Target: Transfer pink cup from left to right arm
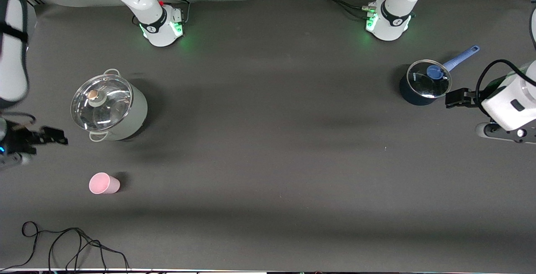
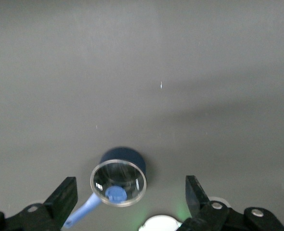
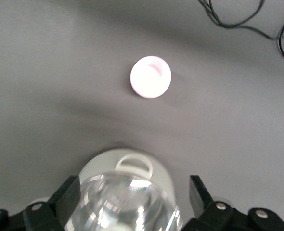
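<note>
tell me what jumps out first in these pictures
The pink cup stands alone at the right arm's end of the table, nearer the front camera than the big lidded stockpot. A dark blue saucepan sits at the left arm's end. Both claws, left and right, are open and empty.

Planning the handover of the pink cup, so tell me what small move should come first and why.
Probably the left gripper, open beside the dark blue saucepan, should start travelling toward the pink cup. The cup stands untouched at the right arm's end of the table, nearer the front camera than the white lidded pot. The right gripper is open and empty beside that pot.
</note>
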